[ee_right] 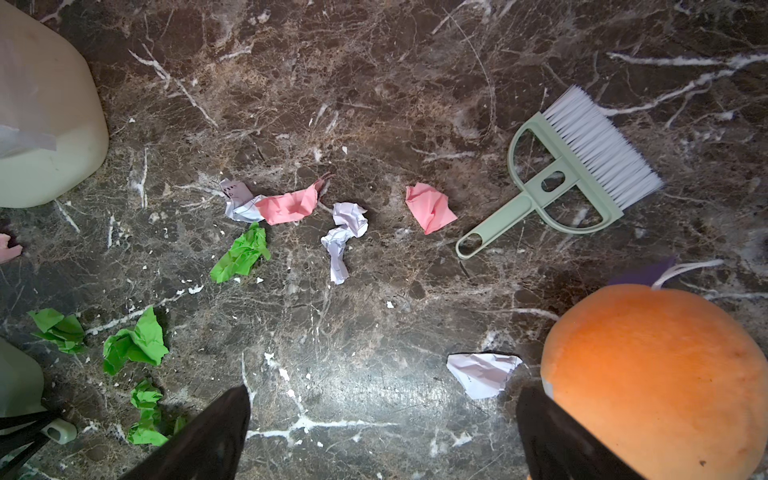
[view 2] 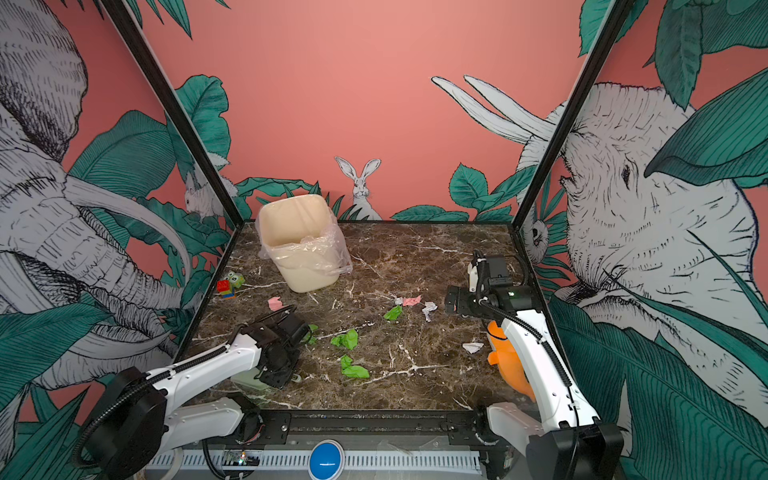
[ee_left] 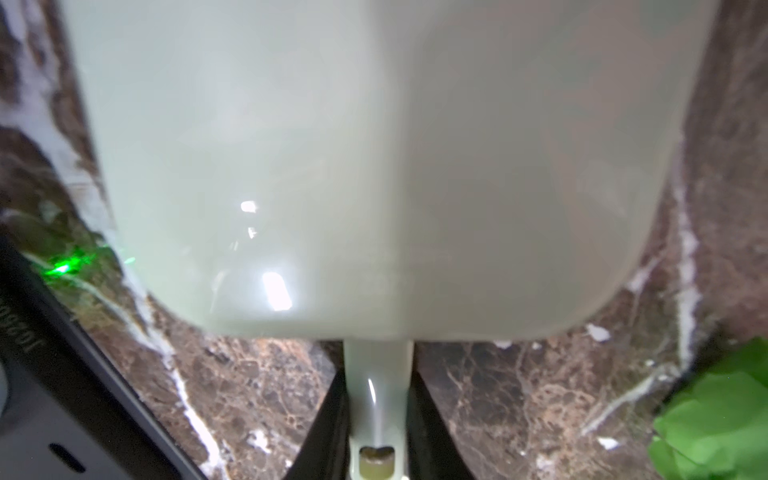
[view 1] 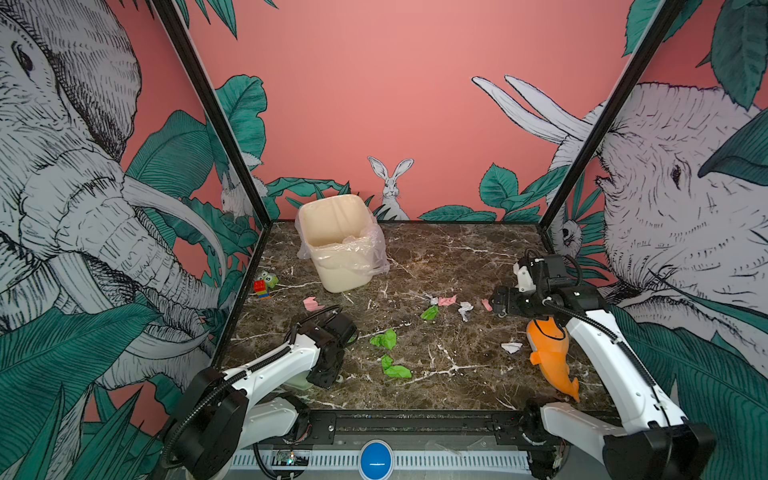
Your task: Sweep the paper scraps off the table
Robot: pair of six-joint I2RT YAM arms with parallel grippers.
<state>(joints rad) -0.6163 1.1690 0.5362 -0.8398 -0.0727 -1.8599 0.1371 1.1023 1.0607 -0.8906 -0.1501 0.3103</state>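
While the left gripper pinches the handle of the dustpan at the near left of the table, the right gripper hangs with jaws spread near the brush and is judged the nearer arm. The brush handle lies aslant, its end toward the paper scraps, which are scattered mid-table between brush and dustpan.

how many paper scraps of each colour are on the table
bright green crumpled paper scraps: 4
pale pink torn paper scraps: 3
white crumpled paper scraps: 3
total: 10
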